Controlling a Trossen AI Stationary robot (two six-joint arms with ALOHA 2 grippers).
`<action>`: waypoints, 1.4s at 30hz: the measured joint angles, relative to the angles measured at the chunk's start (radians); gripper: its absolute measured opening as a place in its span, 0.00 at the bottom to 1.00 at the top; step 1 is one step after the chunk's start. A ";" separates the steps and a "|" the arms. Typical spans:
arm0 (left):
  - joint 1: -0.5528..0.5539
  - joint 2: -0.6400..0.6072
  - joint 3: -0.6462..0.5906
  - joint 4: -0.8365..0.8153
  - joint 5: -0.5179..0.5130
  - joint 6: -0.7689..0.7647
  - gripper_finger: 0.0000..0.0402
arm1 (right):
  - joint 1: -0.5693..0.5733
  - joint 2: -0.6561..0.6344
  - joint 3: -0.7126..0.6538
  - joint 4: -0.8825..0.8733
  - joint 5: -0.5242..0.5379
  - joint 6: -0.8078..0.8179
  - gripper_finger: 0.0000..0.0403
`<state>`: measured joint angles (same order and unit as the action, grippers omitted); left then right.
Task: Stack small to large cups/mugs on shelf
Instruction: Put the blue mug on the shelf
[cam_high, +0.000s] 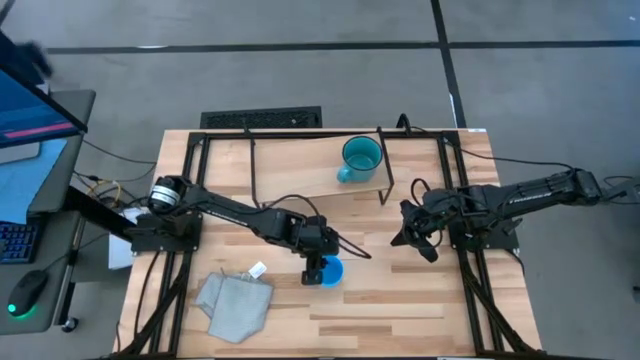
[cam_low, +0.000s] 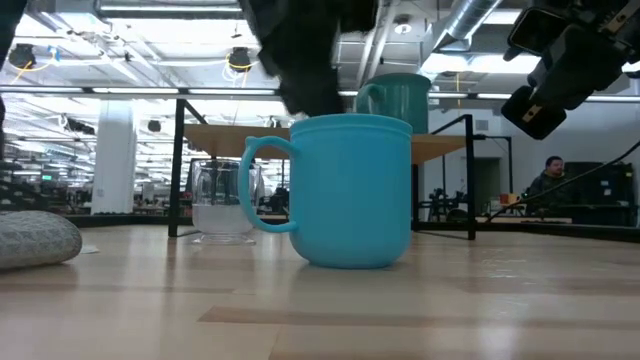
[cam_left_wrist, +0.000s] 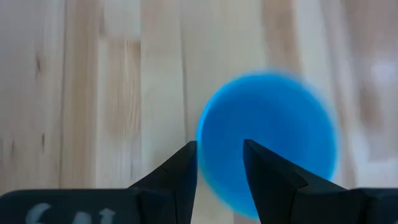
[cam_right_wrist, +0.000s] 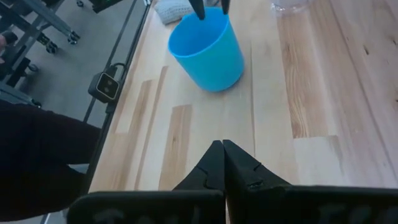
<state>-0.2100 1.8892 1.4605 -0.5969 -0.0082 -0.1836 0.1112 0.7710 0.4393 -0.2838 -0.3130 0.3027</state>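
The blue mug (cam_high: 331, 271) stands upright on the tabletop (cam_high: 400, 300) toward the near middle, and the left gripper (cam_high: 316, 268) hangs right over its left rim, fingers parted by a narrow gap that appears to straddle the wall, one inside and one outside; whether they are pressing on it cannot be told. The teal mug (cam_high: 359, 157) already sits on the shelf (cam_high: 300, 165), toward its right end, so the largest piece looks placed while the blue mug and the glass cup (cam_low: 222, 203) remain on the table. In the low view the glass cup stands beyond the blue mug and to its left, near the shelf's black legs. Judging by this, roughly a third of the job is done: the blue mug has to go into the teal one, then the glass inside that. The right gripper (cam_high: 412, 232) waits with its fingers closed and empty, above the table to the right of the blue mug. The grey cloth (cam_high: 236, 302) lies well left of the mug. The near table edge is not far, and the way up to the shelf looks open apart from its wire legs.
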 joint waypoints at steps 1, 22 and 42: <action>0.001 0.005 -0.003 -0.019 0.000 -0.009 0.30 | 0.000 0.002 0.000 0.003 0.000 0.000 0.03; -0.002 0.063 -0.002 0.021 0.055 -0.049 0.05 | 0.000 0.001 0.000 0.000 0.000 -0.023 0.03; 0.046 0.019 -0.002 0.024 0.064 -0.279 0.00 | 0.000 0.001 0.000 -0.001 0.000 -0.023 0.03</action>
<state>-0.1637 1.9082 1.4586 -0.5732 0.0562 -0.4630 0.1108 0.7723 0.4393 -0.2844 -0.3130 0.2794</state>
